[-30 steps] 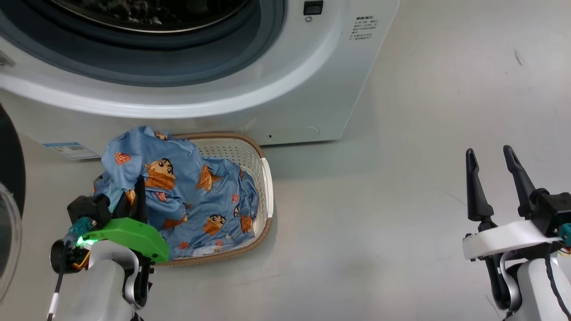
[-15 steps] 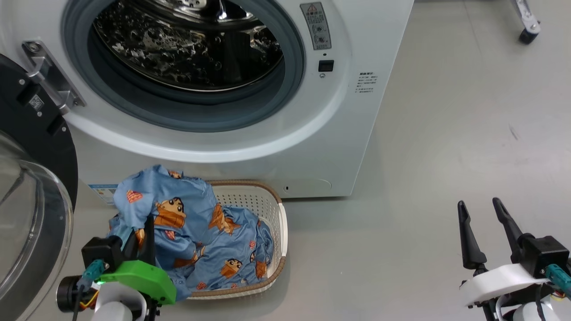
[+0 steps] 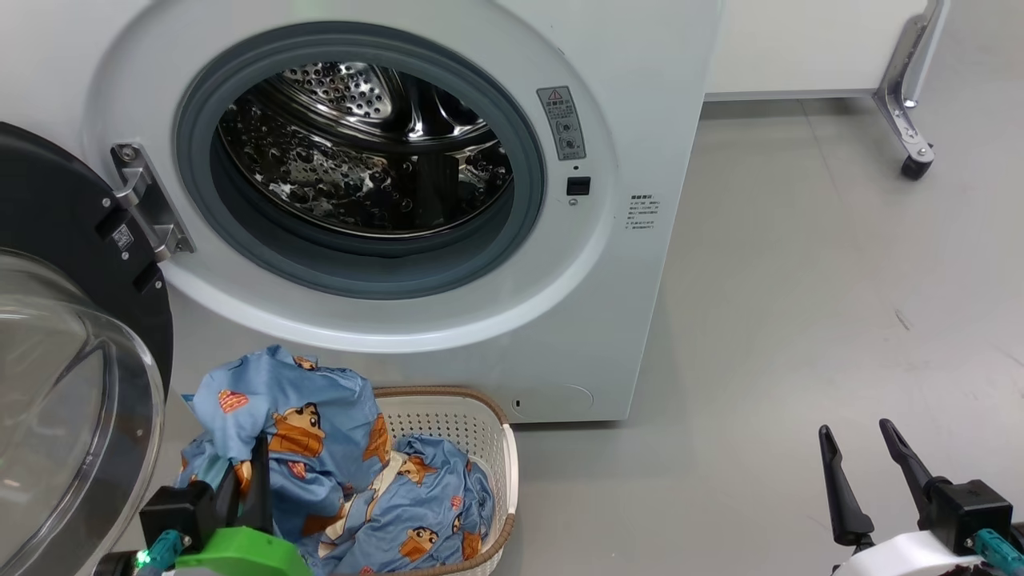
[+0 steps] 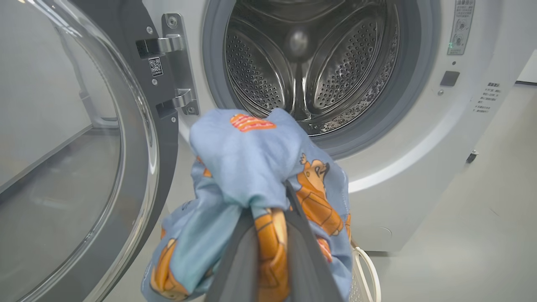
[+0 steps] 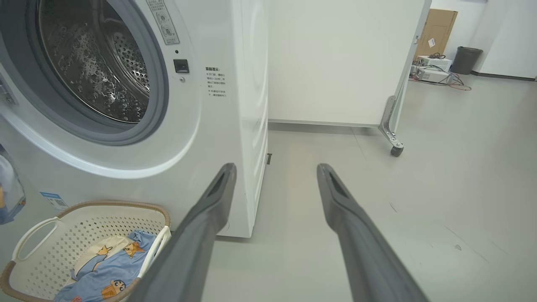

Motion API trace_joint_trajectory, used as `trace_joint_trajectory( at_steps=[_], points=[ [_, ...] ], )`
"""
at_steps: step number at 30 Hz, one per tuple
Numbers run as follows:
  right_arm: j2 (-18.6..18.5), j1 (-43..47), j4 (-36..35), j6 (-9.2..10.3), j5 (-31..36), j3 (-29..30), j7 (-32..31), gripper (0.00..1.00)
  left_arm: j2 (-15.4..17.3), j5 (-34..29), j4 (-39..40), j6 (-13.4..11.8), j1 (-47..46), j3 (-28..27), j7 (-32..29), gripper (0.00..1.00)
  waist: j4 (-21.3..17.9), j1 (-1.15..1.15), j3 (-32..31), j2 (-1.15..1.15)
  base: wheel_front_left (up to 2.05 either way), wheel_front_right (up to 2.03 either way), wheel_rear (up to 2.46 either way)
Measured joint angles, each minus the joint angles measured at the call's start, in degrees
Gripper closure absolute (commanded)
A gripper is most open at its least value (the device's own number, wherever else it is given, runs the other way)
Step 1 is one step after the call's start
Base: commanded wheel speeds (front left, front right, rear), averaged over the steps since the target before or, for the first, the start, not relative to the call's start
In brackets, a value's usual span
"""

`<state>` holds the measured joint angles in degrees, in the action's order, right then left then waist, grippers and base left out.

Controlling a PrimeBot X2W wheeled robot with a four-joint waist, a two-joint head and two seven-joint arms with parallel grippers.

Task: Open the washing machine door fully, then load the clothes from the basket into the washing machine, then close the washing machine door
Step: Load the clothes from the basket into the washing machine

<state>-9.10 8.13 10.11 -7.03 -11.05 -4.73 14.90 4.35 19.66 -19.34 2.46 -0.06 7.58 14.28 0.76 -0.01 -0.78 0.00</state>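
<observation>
The washing machine (image 3: 632,320) stands with its steel drum (image 3: 360,160) exposed. Its door (image 3: 72,232), black-rimmed with a clear glass bowl, is swung wide open at the left. Below the opening sits the basket (image 3: 452,394) holding the light blue printed clothes (image 3: 320,448). My left gripper (image 3: 248,464) is shut on a bunch of this fabric at the basket's left end. In the left wrist view the held garment (image 4: 251,159) hangs over the left gripper (image 4: 270,209) in front of the drum mouth. My right gripper (image 3: 855,430) is open over bare floor, apart from everything.
A white panel on a castered metal leg (image 3: 904,120) stands behind the machine on the right. Grey floor stretches to the right of the basket (image 5: 113,204). Far off are a cardboard box (image 5: 438,29) and a dark bin (image 5: 465,58).
The camera has tilted up, so the drum and door came into the picture and the basket slid down. My left gripper keeps its hold on the garment, which stands higher above the basket.
</observation>
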Motion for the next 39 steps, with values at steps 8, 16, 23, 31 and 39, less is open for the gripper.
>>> trace_joint_trajectory(
  at_steps=[8,16,23,31,39],
  points=[
    [-0.2,1.5,-0.5,0.0,0.0,0.5,0.0,0.0,0.0,-0.5,4.2,-0.6,3.7,0.1,0.0,1.0,-0.1,0.0,-1.0,0.0,0.0,0.0,0.0],
    [-0.2,2.0,-0.9,0.0,0.0,1.3,0.0,0.0,0.0,-0.9,7.9,-1.2,6.2,0.4,0.0,1.0,-0.1,0.0,-1.1,0.0,0.0,0.0,0.0],
    [-0.1,2.1,-1.2,0.0,0.0,1.6,0.0,0.0,0.0,-1.0,11.1,-1.7,7.4,0.9,0.0,1.0,-0.1,0.0,-1.1,0.0,0.0,0.0,0.0],
    [0.0,3.0,-1.6,0.0,0.0,0.7,0.0,0.0,0.1,-1.5,14.3,-1.8,8.8,1.7,-0.1,1.0,-0.4,0.0,-0.8,0.0,0.0,0.0,0.0],
    [1.3,2.9,-1.9,0.0,0.1,-1.0,0.0,0.0,0.1,-0.8,16.1,-1.8,9.4,1.4,-0.9,1.0,-2.3,0.0,0.0,0.0,0.0,0.0,0.0]
  ],
)
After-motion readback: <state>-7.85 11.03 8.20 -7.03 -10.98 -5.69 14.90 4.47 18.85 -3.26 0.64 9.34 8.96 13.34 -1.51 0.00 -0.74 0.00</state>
